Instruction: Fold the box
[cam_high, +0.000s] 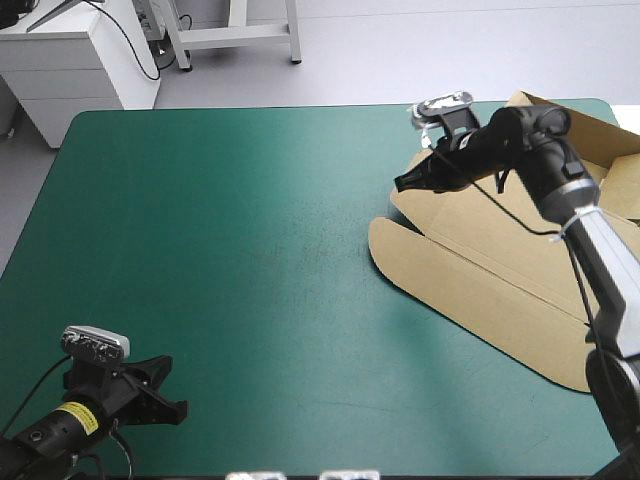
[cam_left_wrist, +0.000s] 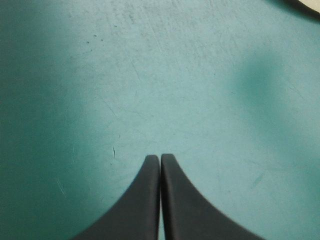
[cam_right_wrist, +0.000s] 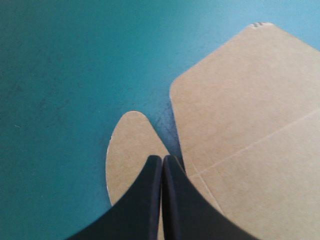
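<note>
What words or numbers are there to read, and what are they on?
Yellow label on the left arm: black print, too small to read.
The box: no print visible.
The teal-green cover: none.

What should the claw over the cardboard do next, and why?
Probably open the right claw and take hold of the rounded flap: the box lies mostly flat, only a far wall raised yet, and that claw is shut with its tips over the flap.

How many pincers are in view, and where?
2. The left pincer is over bare teal-green cover at the near left corner; the right pincer is over a rounded flap of the box.
</note>
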